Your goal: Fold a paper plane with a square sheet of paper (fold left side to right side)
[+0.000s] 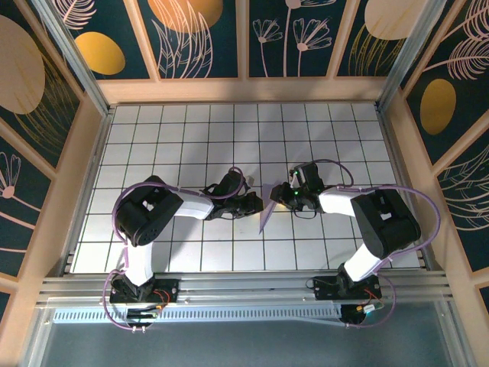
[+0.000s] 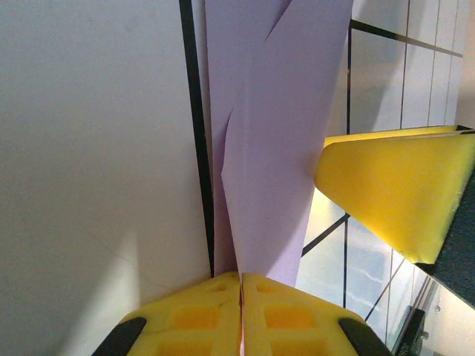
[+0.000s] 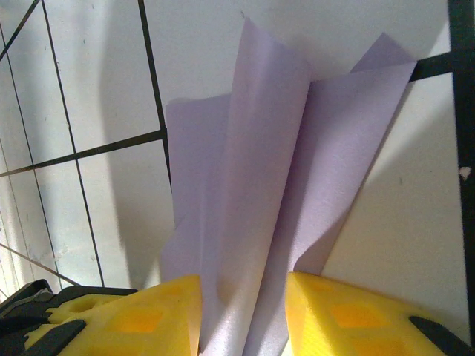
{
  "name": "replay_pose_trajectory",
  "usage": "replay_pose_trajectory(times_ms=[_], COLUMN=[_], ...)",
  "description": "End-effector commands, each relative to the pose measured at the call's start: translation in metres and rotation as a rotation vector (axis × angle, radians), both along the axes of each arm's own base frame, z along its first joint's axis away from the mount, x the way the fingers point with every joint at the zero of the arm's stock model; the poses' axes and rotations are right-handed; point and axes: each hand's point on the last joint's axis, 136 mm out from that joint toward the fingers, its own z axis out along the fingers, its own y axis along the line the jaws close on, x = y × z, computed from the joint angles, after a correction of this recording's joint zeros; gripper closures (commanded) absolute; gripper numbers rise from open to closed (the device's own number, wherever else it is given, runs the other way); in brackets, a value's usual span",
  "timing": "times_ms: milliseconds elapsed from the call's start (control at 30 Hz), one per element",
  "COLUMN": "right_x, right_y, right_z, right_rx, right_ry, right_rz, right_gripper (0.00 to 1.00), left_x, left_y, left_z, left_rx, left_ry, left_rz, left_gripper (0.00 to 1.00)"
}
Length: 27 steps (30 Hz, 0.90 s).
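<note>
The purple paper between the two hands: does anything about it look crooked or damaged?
No tear shows, but the purple paper is not lying flat: its folded flaps splay apart in the right wrist view. The left hand is pinched shut on one end; the right hand has its fingers apart around it.

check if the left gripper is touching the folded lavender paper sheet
Touching. The left wrist view shows the left gripper shut on the folded lavender paper sheet, pinching its end.
</note>
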Motion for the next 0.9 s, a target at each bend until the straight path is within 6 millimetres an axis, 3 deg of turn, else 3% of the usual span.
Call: replay_pose_trajectory(times_ms=[0, 867], right_x=[-0.011, -0.010], right_y=[-0.010, -0.006], right_z=[-0.027, -0.027], right_rx=[-0.101, -0.095], right_ry=[0.053, 0.055], right_rz=[0.001, 0.008], right_gripper=[0.63, 0.63], left_x=[0.004, -0.008], left_y=[0.003, -0.001], left_z=[-0.005, 0.000], left_rx=[0.031, -0.006], left_ry=[0.000, 0.006], left_rz=[0.003, -0.023], left_gripper=[0.92, 0.94])
